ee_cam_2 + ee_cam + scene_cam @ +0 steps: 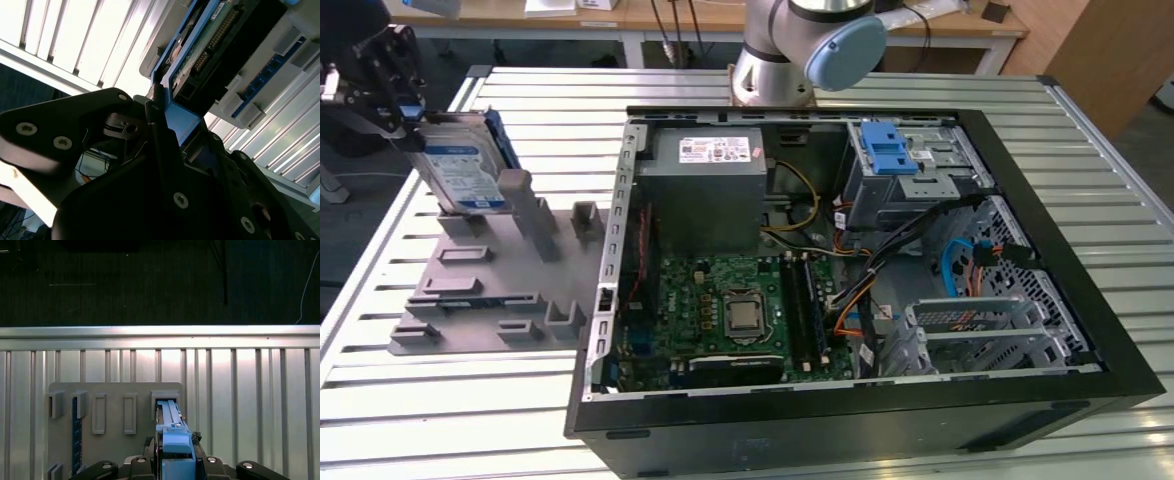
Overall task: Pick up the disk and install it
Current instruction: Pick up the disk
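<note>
The flat silver metal hard disk (pixel 460 170) with blue plastic side rails is standing on edge directly beneath my gripper (pixel 414 125); I am clamping its upper blue rail, my fingers (pixel 160 150) drawn in tight against both its sides; its far end is sitting in a slot of the grey plastic holder board (pixel 480 290) below me; the black open computer case (pixel 854 420) is lying well apart from me, toward the exterior view's right, on the slatted aluminium table (pixel 454 420).
</note>
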